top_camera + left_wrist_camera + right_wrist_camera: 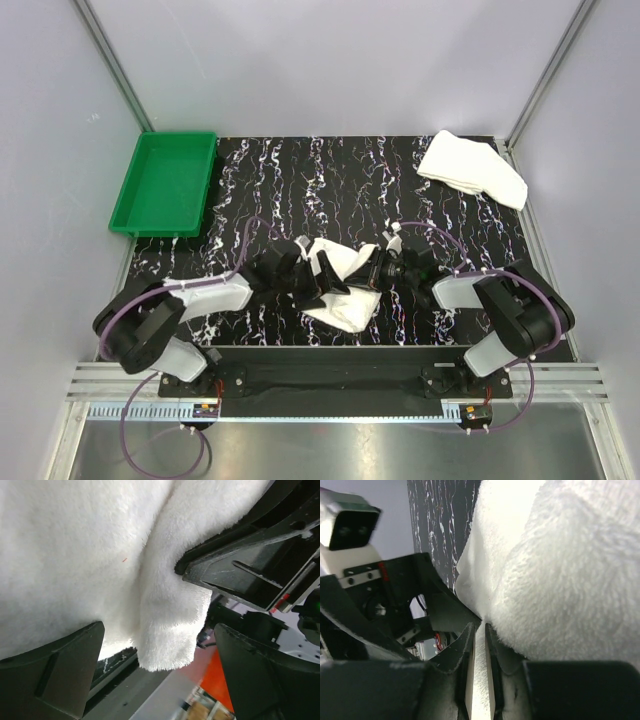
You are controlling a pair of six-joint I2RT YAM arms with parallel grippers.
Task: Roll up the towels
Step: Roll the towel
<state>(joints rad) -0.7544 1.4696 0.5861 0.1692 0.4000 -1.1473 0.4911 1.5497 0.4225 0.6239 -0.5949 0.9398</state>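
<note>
The towel being worked on [345, 300] lies bunched at the near middle of the desk [300, 180], between the two arms and not yet in a tidy roll. The second towel [472, 168] sits folded at the far right corner, untouched. The green tray [165, 185] is at the far left.

The left end effector [159, 640] stands wide open. A hanging fold of cloth drops between its fingers, but nothing is clamped. The right end effector [480, 632] is nearly closed, with a thin edge of the towel pinched between its tips.

This looks like a regrip in the middle of the roll, with the right side holding the cloth while the left finds a new hold. To do it well:

- The right pinch should keep steady and low so the bundle does not slacken.
- The left should close on the loose hanging fold, taking all its layers, not just the fringe.
- Both should then turn the cloth the same way and at the same pace.
- The edges should stay squared so the roll does not go cone-shaped.

From above, the arms hide much of the towel, so I cannot be sure how many turns are already wound.
</note>
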